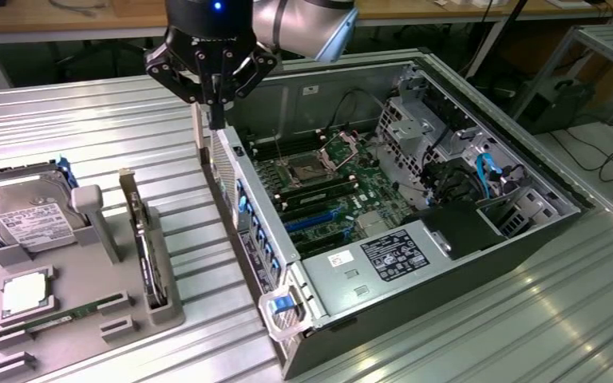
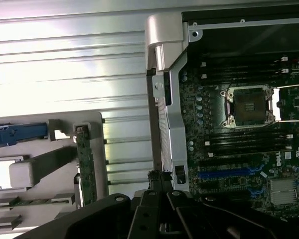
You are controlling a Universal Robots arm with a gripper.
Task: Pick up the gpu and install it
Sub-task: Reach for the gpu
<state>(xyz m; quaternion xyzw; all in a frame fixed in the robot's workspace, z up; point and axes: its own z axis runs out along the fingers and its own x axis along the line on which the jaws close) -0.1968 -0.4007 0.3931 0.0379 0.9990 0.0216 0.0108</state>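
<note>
Here's the gripper (image 1: 216, 113), fingers pressed shut with nothing between them, hanging just above the rear wall of the open computer case (image 1: 245, 171). The gpu (image 1: 141, 235) isn't in them. It stands on edge in a slot of the grey tray (image 1: 67, 351), lower down and well off to the exterior view's left of the fingertips, on the ribbed metal table (image 1: 93, 120).

The exterior view gives the full tray: one gpu, one hard drive (image 1: 29, 211), one loose processor (image 1: 26, 294), and one memory stick (image 1: 73, 313) standing on its long edge.

From the wrist, looking down past the fingers, the gpu shows as one thin green strip off to one side of them, not touching. On their other side the motherboard opens up: one processor socket (image 2: 250, 105) and two blue card slots (image 2: 229, 174), as far as I can make out in that dim corner. The case wall runs right beneath the fingertips.
</note>
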